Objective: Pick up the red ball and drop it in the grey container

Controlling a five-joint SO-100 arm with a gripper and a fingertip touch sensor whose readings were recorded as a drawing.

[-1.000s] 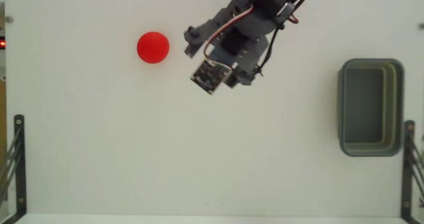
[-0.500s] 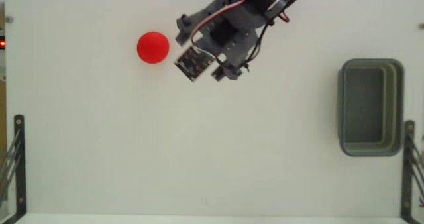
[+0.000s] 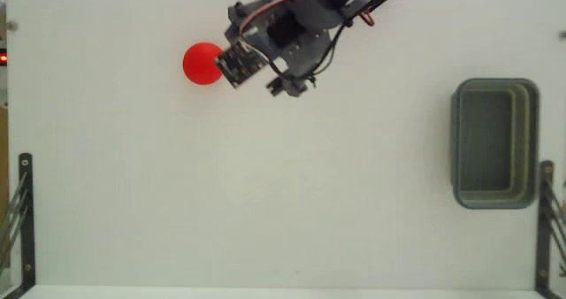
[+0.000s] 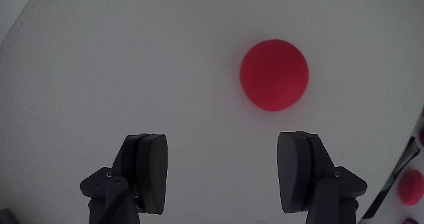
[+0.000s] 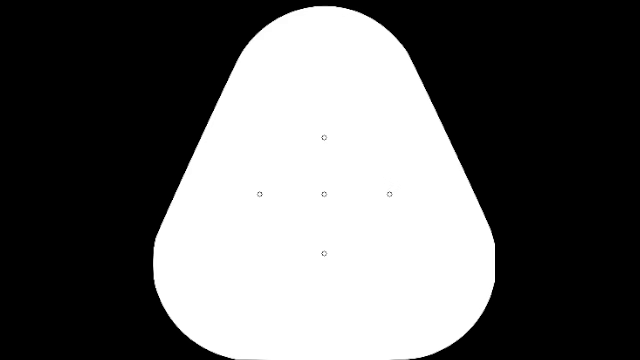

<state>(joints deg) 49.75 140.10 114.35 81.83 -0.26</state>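
The red ball (image 3: 200,63) lies on the white table at the upper left of the fixed view, with its right edge tucked under the front of my arm (image 3: 292,29). The wrist view has the red ball (image 4: 273,74) ahead of the fingers and a little to the right, apart from both. My gripper (image 4: 222,163) is open, its two dark fingers spread wide over bare table with nothing between them. Far to the right in the fixed view stands the grey container (image 3: 457,144), whose hollow is empty.
Black metal stands rise at the lower left (image 3: 23,212) and lower right (image 3: 545,219) corners of the fixed view. A small red light (image 3: 3,58) glows at the left edge. At the lower right edge of the wrist view sits a blurred red spot (image 4: 411,187).
My arm has swung up and to the left across the fixed view, from well right of the ball to overlapping its right edge. The ball and container have not moved.
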